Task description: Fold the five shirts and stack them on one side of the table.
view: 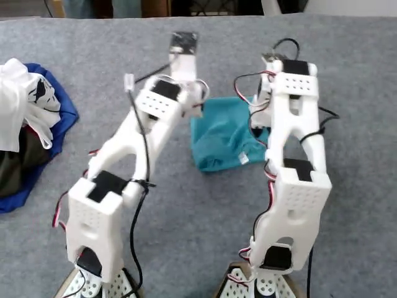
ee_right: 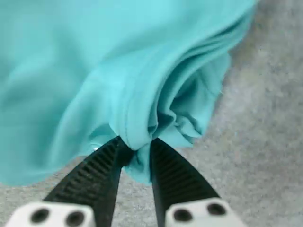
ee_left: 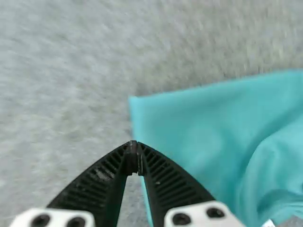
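A teal shirt [view: 223, 136] lies partly folded and bunched on the grey table [view: 360, 93] between my two arms. My left gripper [ee_left: 134, 153] is shut, its tips above the straight edge of the teal shirt [ee_left: 213, 132]; I cannot tell whether any cloth is pinched. My right gripper [ee_right: 137, 144] is shut on a bunched fold of the teal shirt [ee_right: 118, 71] at its right side, and the cloth drapes away from the fingers. A heap of other shirts sits at the table's left edge: white [view: 15, 99], blue [view: 62, 115] and dark [view: 12, 167].
The left arm [view: 142, 130] stretches diagonally toward the shirt's far left corner. Rising straight along the shirt's right side is the right arm [view: 294, 143]. Bare grey carpet-like surface surrounds the teal shirt in front, behind and to the right.
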Robot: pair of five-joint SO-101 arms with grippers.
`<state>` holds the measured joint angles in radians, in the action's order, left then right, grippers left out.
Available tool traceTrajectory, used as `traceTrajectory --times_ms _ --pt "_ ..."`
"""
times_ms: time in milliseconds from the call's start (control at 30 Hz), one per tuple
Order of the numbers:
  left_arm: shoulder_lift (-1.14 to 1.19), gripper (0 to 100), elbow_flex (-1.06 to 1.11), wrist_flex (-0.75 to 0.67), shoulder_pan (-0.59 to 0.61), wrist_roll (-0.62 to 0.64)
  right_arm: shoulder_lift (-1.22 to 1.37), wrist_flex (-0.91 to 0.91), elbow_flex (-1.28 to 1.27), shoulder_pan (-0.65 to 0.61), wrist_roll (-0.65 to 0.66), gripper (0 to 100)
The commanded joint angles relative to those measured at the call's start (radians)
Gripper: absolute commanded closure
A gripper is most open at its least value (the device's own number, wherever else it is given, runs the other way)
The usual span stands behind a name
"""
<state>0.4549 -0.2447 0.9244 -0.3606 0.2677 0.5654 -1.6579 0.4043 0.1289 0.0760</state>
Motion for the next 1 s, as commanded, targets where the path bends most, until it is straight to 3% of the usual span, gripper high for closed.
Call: traceTrajectory --times_ms 0,333,600,767,967 --pt "0.028 97 -0.09 -0.02 -0.028 0.04 -0.012 -0.002 -0.01 0.052 0.018 98.0" --pt "0.218 97 -0.268 -0.02 -0.068 0.051 -0.012 -0.003 -0.01 0.121 0.049 98.0" --pt "0.353 97 -0.32 -0.015 0.031 0.051 -0.012 -0.003 -0.012 0.118 0.049 98.0" --pt "0.37 97 -0.392 0.084 0.07 0.049 -0.012 -0.003 -0.012 0.118 0.049 97.9" --pt "0.43 97 -0.47 0.109 0.079 0.044 -0.01 0.026 -0.061 0.112 0.049 82.8"
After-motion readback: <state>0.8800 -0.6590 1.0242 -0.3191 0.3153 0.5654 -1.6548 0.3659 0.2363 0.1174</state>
